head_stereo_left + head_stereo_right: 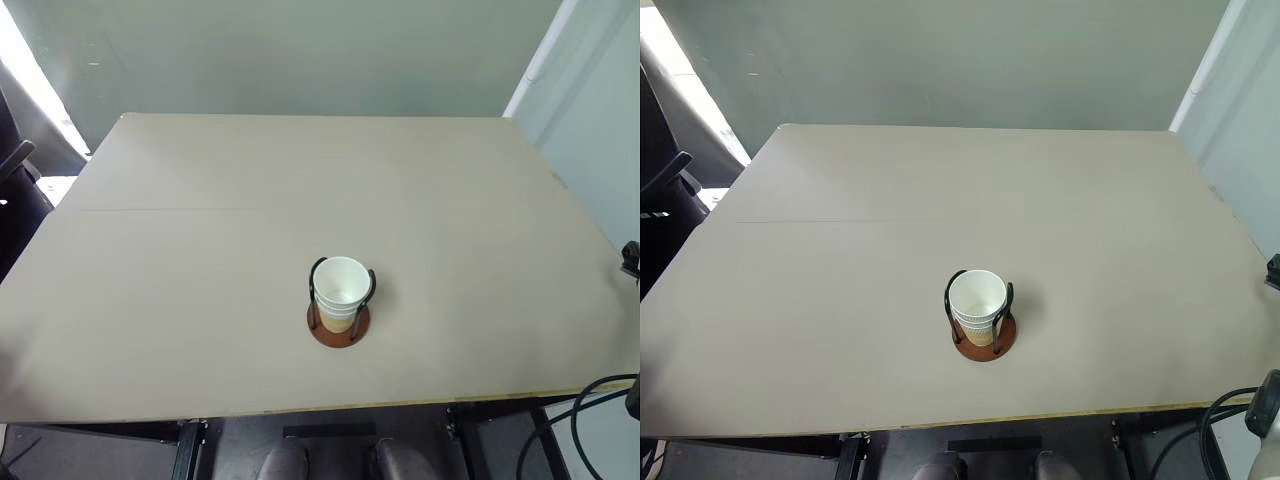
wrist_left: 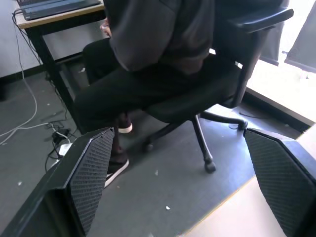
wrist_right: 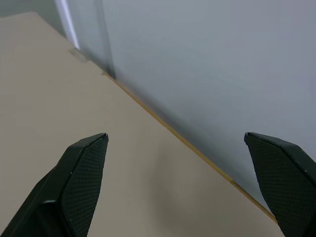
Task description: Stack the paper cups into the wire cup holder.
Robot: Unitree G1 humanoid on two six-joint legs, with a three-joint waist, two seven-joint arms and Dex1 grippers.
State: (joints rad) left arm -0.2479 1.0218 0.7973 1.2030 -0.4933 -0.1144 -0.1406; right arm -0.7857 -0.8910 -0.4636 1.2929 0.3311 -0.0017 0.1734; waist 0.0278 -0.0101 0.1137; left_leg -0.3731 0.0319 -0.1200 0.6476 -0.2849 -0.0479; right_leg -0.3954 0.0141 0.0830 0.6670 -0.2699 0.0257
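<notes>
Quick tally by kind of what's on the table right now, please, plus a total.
Wire cup holder: 1
Stack of paper cups nested in it: 1 stack; white rims suggest about 3 cups, but the exact number is hard to tell
Total: 2 kinds, 1 holder plus 1 stack; no loose cups on the table

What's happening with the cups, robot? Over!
Left gripper open, empty. Right gripper open, empty. Paper cups nested in the wire cup holder on the table. Nothing blocking.
</notes>
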